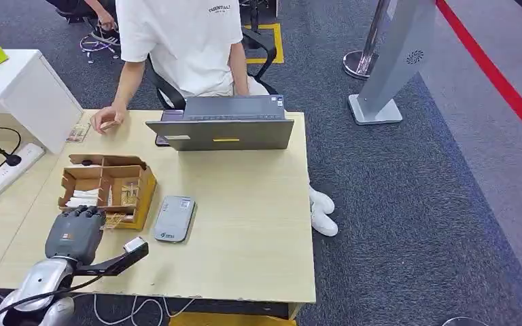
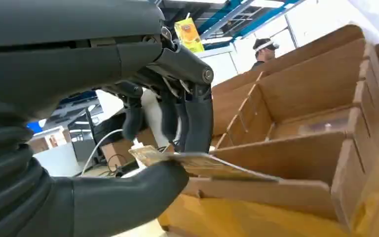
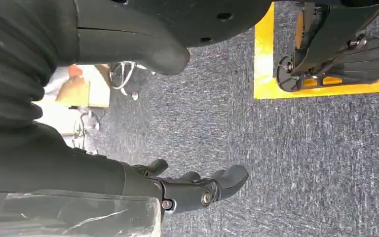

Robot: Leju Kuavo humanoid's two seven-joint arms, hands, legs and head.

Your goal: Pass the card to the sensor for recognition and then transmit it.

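Cardboard organiser (image 1: 109,185), brown and corrugated, split by thin partitions into open compartments, sits toward the left edge of the pale wood-grain desk (image 1: 245,231). Just beside it, on its right, lies a flat grey card reader (image 1: 175,218), rounded rectangle, matte casing. Dark grey laptop (image 1: 225,126) stands at the far edge, lid back toward the robot; a person in a white shirt (image 1: 177,41) sits behind it, one hand on the desk.

Left hand (image 1: 76,234), grey ribbed cover and darker fingers, hovers at the organiser's near side. Head view shows only part of what it grips. Left wrist view settles that: the card (image 2: 197,162), thin, flat, pale tan with faint printing, is pinched between the thick thumb below and the dark fingers (image 2: 197,123) above, its free end reaching over the organiser's front wall (image 2: 286,160). Compartments behind look smooth-walled; one holds a faint flat item, too blurred to name.

Right hand (image 3: 192,190) hangs over speckled grey carpet (image 3: 316,163), fingers loosely curled, grasping nothing.
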